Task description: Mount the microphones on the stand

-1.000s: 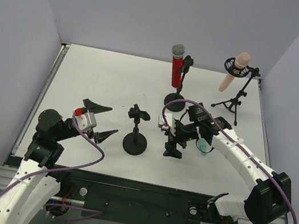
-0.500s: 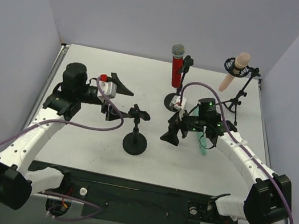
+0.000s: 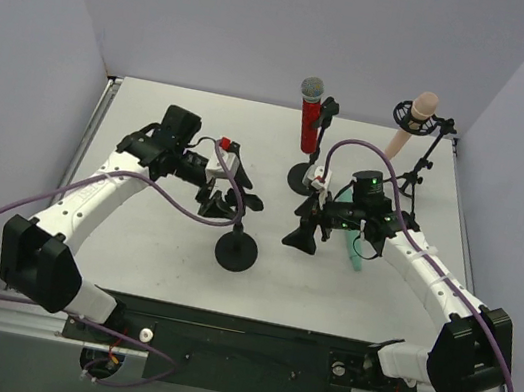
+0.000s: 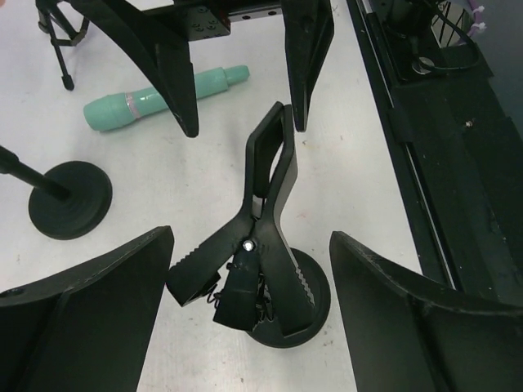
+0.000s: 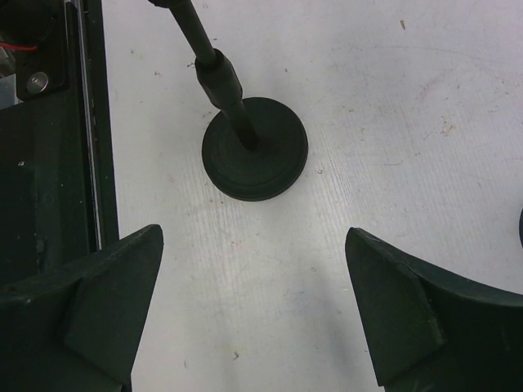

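The glittery red microphone (image 3: 308,118) stands clipped in the back stand (image 3: 306,177). The peach-pink microphone (image 3: 412,121) sits in the tripod stand (image 3: 411,177). The mint green microphone (image 3: 357,254) lies flat on the table under my right arm; it also shows in the left wrist view (image 4: 163,98). The centre stand (image 3: 236,250) carries an empty black spring clip (image 4: 263,204). My left gripper (image 3: 225,195) is open, one finger on each side of that clip (image 4: 249,318). My right gripper (image 3: 300,225) is open and empty over bare table, right of the centre stand (image 5: 253,314).
The centre stand's round base (image 5: 255,149) lies just ahead of my right gripper. Grey walls close the table on three sides. The black front rail (image 4: 441,122) runs along the near edge. Both arms' purple cables loop above the table.
My left arm has swung from the near left corner in over the centre stand, its open fingers now round the clip. My right gripper has shifted slightly back and stays open. The microphones have not moved.
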You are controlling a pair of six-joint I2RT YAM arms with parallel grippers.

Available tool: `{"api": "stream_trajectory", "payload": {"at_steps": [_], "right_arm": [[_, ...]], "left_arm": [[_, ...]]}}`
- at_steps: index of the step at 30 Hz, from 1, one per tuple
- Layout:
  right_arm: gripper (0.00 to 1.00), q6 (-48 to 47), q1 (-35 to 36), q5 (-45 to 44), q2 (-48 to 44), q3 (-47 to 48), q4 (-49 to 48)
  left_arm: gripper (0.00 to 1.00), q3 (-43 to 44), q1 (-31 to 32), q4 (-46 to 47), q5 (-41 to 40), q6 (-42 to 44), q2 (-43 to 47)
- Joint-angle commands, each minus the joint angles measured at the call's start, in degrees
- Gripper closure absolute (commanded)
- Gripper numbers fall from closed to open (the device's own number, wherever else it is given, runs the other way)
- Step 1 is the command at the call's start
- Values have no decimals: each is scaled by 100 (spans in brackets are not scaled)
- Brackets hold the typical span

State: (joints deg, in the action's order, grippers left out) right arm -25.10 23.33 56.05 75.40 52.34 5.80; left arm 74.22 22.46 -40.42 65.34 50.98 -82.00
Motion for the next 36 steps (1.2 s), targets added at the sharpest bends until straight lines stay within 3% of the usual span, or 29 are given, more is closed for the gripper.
{"api": "stream_trajectory", "payload": {"at_steps": [1,4,6,7,9,12,18,19,20,21,31,34,36], "right_arm": [[12,-126,13,336,-148,110,70],[12,-144,13,345,-113,136,114],[12,-153,13,336,-87,128,131],[12,-170,5,345,-86,128,140],[12,-197,5,345,-87,154,175],[12,-223,-39,345,-78,163,219],[12,-232,-83,345,-60,172,246],[12,-241,-75,336,-43,172,255],[12,-258,-92,301,-34,180,281],[12,-284,-83,266,-34,198,325],[11,-478,-838,-998,-42,585,1168],[11,-732,-988,-1490,-104,523,1388],[11,-996,-1015,-1947,-122,497,1651]], "left_arm": [[13,-20,4,-249,5,291,236],[18,-337,-5,200,-30,-52,509],[30,-556,4,596,-48,-369,728],[44,-696,4,841,-100,-587,851],[57,-890,74,1175,-258,-982,1053],[60,-1198,223,1641,-591,-1405,1414],[64,-1972,417,3346,-1715,-3196,2187],[67,-1964,435,3383,-1840,-3330,2205],[79,-1929,470,3409,-2163,-3645,2214],[82,-1894,496,3401,-2314,-3796,2214],[86,-2438,804,3542,-4493,-5388,2671],[86,-2745,927,3664,-4688,-5511,2917],[80,-2930,971,3822,-4768,-5564,3066]]}}
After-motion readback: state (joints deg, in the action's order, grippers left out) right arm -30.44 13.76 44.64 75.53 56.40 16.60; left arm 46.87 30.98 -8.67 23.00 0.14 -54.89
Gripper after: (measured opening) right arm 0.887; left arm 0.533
